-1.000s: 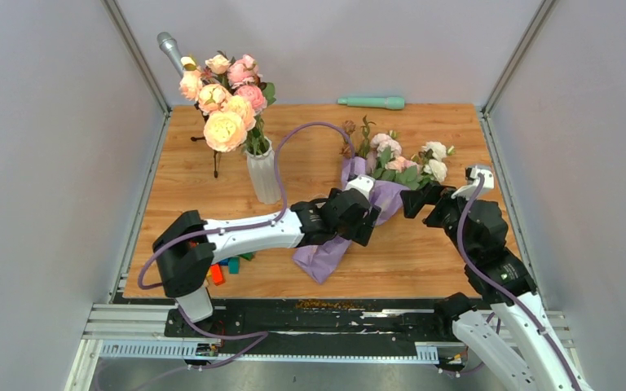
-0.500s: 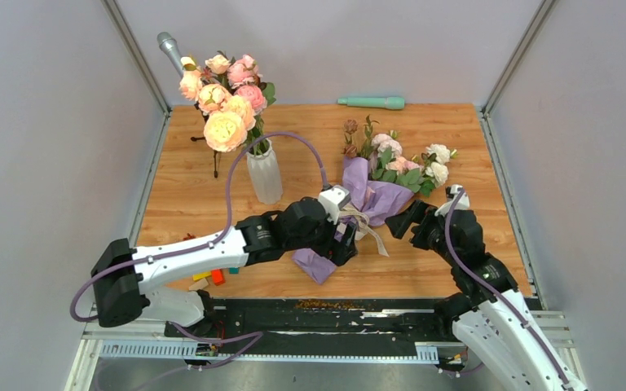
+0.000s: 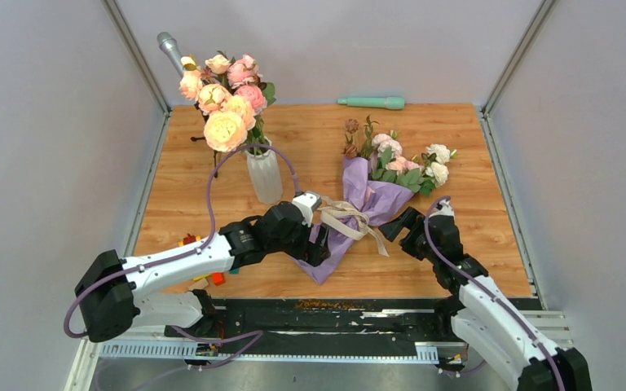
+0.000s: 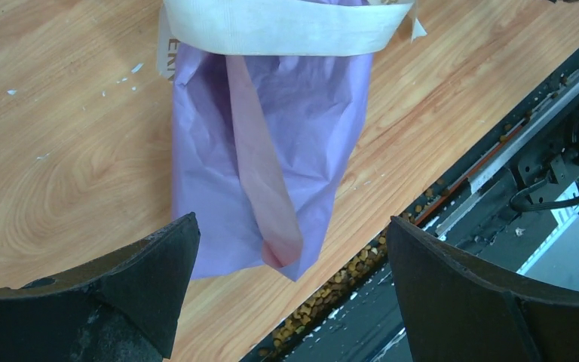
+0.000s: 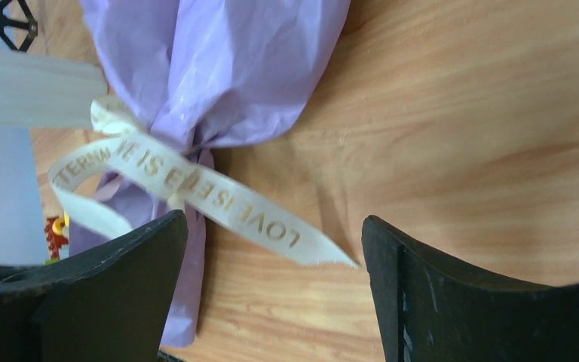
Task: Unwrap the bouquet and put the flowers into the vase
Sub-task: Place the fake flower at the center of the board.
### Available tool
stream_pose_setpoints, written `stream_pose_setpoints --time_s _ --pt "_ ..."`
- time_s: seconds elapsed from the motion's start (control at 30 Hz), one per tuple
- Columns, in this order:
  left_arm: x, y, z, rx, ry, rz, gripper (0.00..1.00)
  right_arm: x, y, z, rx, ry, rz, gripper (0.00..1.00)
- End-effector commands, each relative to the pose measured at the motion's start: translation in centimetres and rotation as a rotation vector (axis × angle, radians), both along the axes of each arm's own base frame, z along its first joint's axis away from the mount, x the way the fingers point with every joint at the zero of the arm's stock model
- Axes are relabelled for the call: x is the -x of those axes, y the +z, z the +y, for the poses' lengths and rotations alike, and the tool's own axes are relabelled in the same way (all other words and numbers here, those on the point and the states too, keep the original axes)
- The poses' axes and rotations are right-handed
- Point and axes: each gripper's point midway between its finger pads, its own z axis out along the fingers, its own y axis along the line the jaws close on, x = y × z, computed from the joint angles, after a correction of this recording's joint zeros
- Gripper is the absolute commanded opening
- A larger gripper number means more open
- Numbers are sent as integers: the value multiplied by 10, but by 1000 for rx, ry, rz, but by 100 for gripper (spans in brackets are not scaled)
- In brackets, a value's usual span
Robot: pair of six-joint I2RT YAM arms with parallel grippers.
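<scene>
The bouquet [image 3: 368, 194] lies across the table's middle, its lilac paper tied with a beige ribbon [image 3: 347, 218]. The small white and pink flowers [image 3: 412, 163] stick out at its far right end. My left gripper [image 3: 318, 243] is open above the wrap's lower tail, touching nothing; from its wrist the paper [image 4: 271, 113] and ribbon band [image 4: 286, 26] lie ahead of the open gripper [image 4: 292, 226]. On the right, my other gripper [image 3: 394, 226] stands open beside the ribbon tail [image 5: 219, 197], with its jaws [image 5: 273, 220] either side of the end. The white ribbed vase [image 3: 264, 175] holds larger peach and pink blooms.
A green cylinder [image 3: 371, 103] lies at the far edge. A grey microphone [image 3: 169, 49] and a small black stand [image 3: 212, 147] are at the back left. Coloured blocks [image 3: 204, 277] sit by the left arm. Brown crumbs [image 3: 326, 304] line the front rail.
My left gripper has drawn back toward the near left off the bouquet's middle, which uncovers the ribbon. The right gripper has come nearer and leftward to the ribbon's tail.
</scene>
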Motion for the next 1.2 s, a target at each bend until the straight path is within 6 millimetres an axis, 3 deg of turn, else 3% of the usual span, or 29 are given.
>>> stream_pose_setpoints --time_s 0.0,0.17,0.27,0.4,0.53,0.7,0.9,0.97,1.17 --pt "-7 6 -4 33 -13 -16 100 -42 30 6 -61 -6 -164 82" --pt "-7 -11 -5 -8 -43 6 98 -68 32 9 -53 57 -195 68" --pt "-9 -19 -8 1 -35 7 89 -82 27 9 -8 72 -183 61" --pt "-14 -27 -20 51 -16 22 75 -103 24 11 28 105 -194 34" --pt "-21 -25 -36 98 -20 12 62 -129 24 15 73 135 -201 20" --pt "-31 -19 -57 149 -38 -9 57 -170 19 15 100 153 -179 14" --pt "-47 -28 -84 114 -87 -6 54 -210 6 21 30 213 -137 9" --pt "-56 -18 -98 118 -103 -26 54 -218 4 22 13 223 -135 9" --pt "-68 -6 -100 75 -108 -78 63 -225 12 13 54 215 -141 13"
